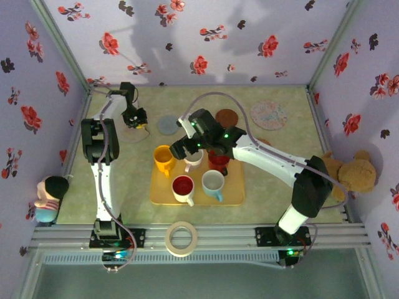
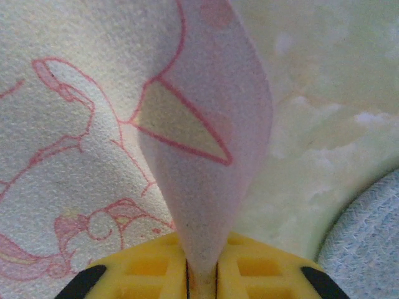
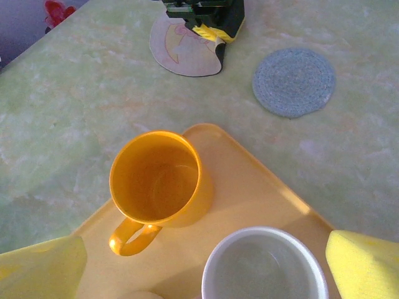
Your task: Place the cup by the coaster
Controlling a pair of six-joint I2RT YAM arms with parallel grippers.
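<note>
Several cups stand on a yellow tray (image 1: 232,193): a yellow cup (image 1: 164,159) (image 3: 156,180), a white cup (image 3: 265,268), a red-lined cup (image 1: 183,189), a pale cup (image 1: 213,184) and a red cup (image 1: 219,161). My right gripper (image 1: 187,152) (image 3: 204,266) hovers open over the yellow and white cups, touching neither. At the far left lies a white coaster (image 2: 75,156) (image 3: 184,43) with pink drawings. My left gripper (image 1: 134,118) (image 2: 201,274) is shut on its edge, which is folded up between the jaws.
A grey woven coaster (image 1: 168,124) (image 3: 294,82) lies right of the held one. A brown coaster (image 1: 226,117) and a large pink one (image 1: 269,114) lie further right. A tape roll (image 1: 181,238) rests on the front rail. Plush toys (image 1: 48,196) (image 1: 355,171) sit outside both side edges.
</note>
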